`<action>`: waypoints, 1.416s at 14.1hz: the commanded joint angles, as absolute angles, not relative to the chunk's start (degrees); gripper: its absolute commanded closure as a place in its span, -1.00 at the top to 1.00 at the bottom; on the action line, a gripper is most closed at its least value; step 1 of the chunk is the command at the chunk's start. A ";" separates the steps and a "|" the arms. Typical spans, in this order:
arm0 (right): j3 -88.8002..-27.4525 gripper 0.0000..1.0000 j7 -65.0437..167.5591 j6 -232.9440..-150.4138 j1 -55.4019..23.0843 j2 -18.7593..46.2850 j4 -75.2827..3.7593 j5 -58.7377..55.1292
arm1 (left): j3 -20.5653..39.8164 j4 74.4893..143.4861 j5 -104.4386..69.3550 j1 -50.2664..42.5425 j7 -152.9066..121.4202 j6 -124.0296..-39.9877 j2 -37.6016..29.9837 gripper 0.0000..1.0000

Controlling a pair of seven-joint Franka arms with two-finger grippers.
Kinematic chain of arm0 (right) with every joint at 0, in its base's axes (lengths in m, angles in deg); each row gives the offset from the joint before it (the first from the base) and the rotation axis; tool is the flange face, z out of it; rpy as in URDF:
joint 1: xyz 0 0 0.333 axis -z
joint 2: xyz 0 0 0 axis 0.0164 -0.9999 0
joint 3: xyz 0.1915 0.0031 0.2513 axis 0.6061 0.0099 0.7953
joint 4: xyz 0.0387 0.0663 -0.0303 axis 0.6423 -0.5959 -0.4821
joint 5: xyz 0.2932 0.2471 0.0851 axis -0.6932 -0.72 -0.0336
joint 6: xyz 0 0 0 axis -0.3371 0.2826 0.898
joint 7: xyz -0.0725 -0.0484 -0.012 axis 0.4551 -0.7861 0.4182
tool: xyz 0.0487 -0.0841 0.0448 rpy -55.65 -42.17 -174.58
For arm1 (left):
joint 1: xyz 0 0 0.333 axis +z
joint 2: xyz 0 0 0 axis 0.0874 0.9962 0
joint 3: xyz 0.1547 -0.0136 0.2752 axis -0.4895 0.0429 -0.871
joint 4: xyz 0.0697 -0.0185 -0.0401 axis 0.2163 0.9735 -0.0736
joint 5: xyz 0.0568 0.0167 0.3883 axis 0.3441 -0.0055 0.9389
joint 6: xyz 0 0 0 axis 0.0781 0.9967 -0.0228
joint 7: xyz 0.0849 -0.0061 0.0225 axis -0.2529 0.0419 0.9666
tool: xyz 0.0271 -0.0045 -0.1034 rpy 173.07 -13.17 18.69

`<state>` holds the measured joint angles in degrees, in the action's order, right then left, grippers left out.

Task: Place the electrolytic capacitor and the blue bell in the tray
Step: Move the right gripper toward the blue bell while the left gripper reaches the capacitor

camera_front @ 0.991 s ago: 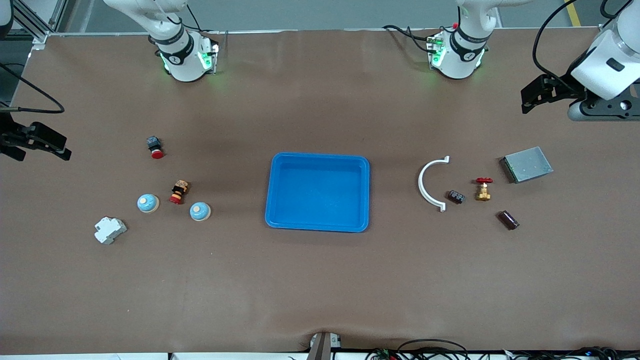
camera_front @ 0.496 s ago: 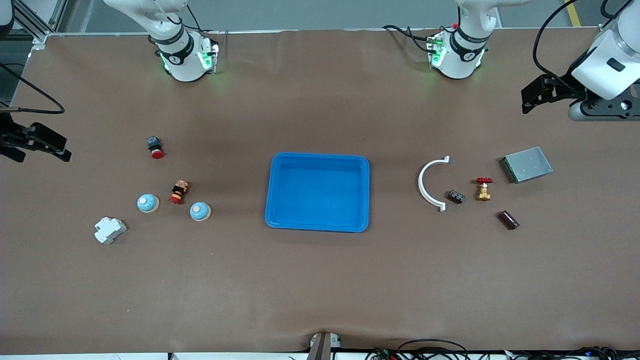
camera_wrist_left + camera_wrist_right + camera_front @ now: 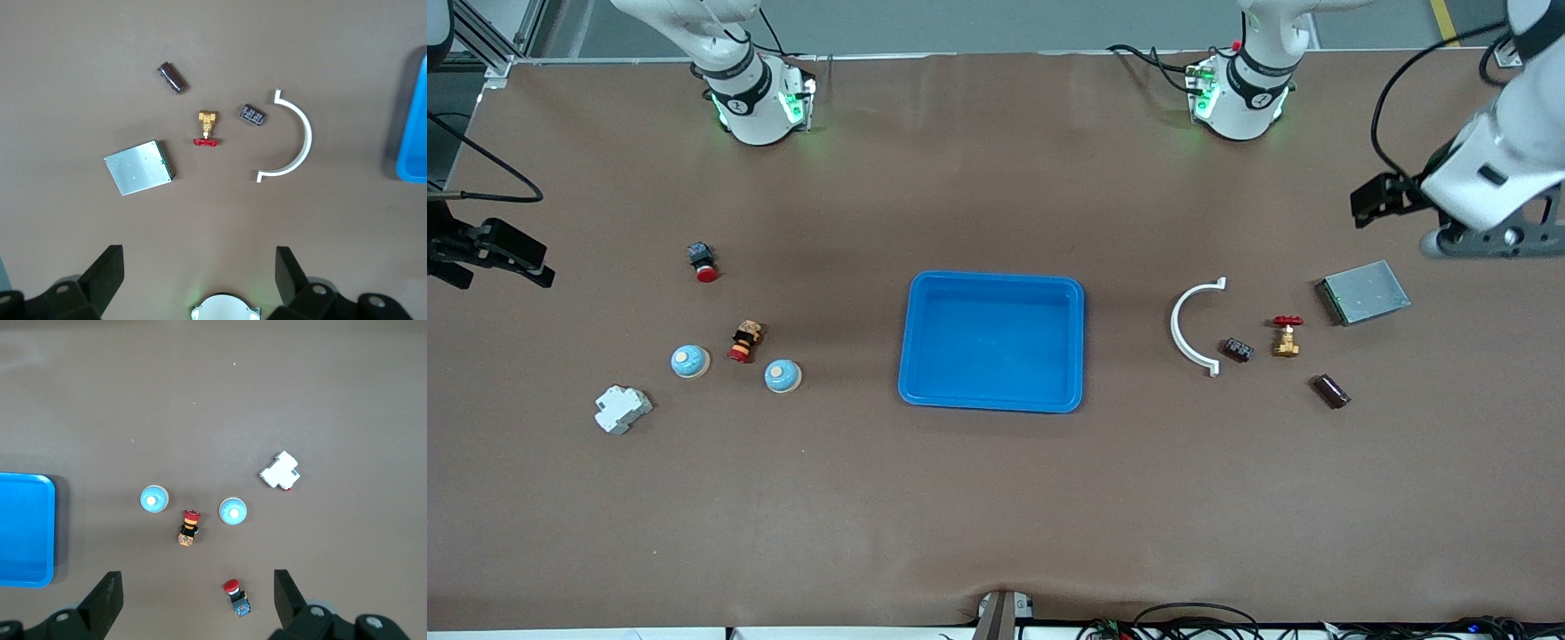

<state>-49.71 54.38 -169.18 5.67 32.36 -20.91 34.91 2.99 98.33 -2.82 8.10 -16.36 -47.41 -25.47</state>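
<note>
so nothing is sitting in the tray (image 3: 993,341) yet, and the first step, reaching for a part, is only getting going. the left gripper (image 3: 199,277) is hanging high over the left arm's end of the table with its fingers spread wide and holding nothing. the electrolytic capacitor (image 3: 1330,391) is lying on its side near that end, nearer the front camera than the brass valve (image 3: 1286,336) and well apart from the tray. the right gripper (image 3: 197,599) is waiting, fingers wide and empty, high over the right arm's end. two blue bells (image 3: 691,361) (image 3: 783,376) are sitting there, a small red-based figure (image 3: 745,341) between them. next, i judge, the left gripper is needing to come down over the capacitor and line its fingers across the short body.
</note>
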 commanded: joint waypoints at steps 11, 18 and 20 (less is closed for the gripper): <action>-49.60 1.00 55.24 -170.28 4.72 31.86 -21.12 37.68 | 2.72 103.39 -2.31 8.88 -6.40 -55.36 -16.51 1.00; -49.51 1.00 62.33 -170.10 -1.07 26.61 -21.29 36.27 | 2.72 119.38 -5.30 10.72 7.40 -75.46 -16.25 1.00; -49.43 1.00 64.99 -170.89 -1.69 24.14 -21.73 36.10 | 2.73 124.13 -5.30 10.73 11.10 -82.41 -15.81 1.00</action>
<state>-49.42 62.35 -170.24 -1.16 26.54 -21.90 36.19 2.41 119.19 -4.25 10.05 8.06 -76.80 -14.85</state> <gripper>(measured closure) 0.000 0.000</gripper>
